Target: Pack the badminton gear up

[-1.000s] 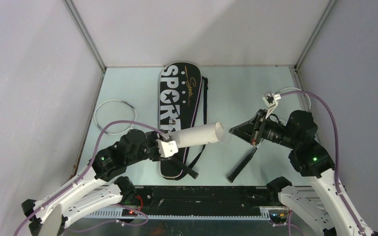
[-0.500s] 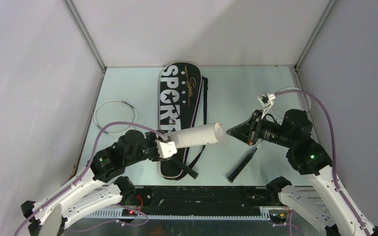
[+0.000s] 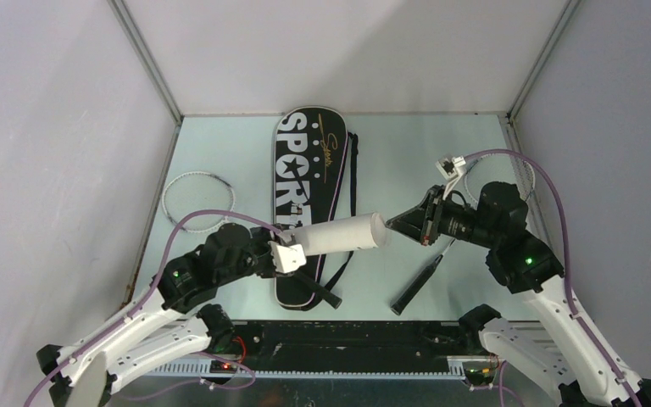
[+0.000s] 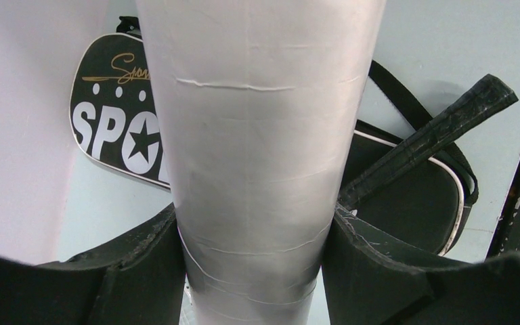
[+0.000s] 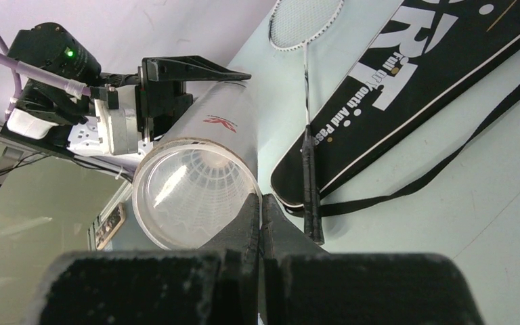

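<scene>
I'm looking down on a pale mint-green tabletop (image 3: 415,153) boxed in by three plain matte grey-white wall panels (image 3: 339,51), one at the left, one at the back and one at the right. Where the panels meet I see thin silver metal corner posts (image 3: 147,64). A black metal rail (image 3: 364,348) edges the near side. The light is soft and even, and the shadows are faint.

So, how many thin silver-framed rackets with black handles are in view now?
2. The left racket has its handle across the near end of the black racket-shaped bag. The right racket lies beside the bag, its head partly hidden behind the right arm.
</scene>
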